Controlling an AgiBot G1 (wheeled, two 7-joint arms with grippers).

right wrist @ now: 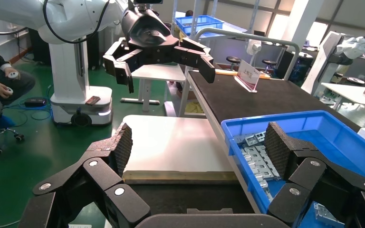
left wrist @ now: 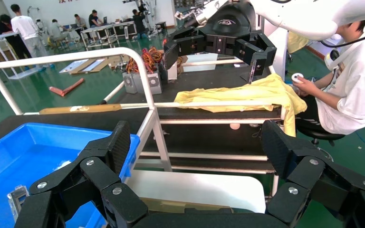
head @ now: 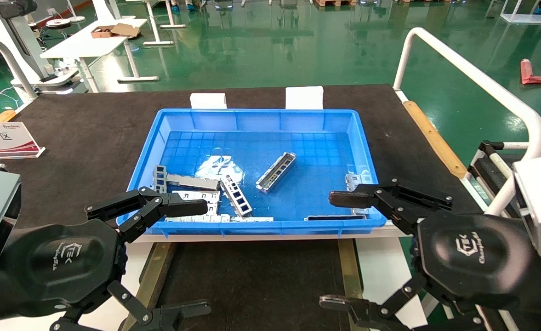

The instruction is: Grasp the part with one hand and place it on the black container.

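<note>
Both grippers hang near the camera with jaws wide and holding nothing, the left gripper (head: 173, 257) and the right gripper (head: 339, 250) each at the near rim of the blue bin (head: 261, 227). Out past them, the part (head: 276, 172) lies in the middle of the bin, while the black container (head: 252, 280) waits just below. It looks stiff, light and a bit slippery, so pinching its two long side walls near the middle seems best.

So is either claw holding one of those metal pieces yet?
No: in the head view the left gripper and right gripper are both open and empty, and the part lies in the blue bin.
</note>
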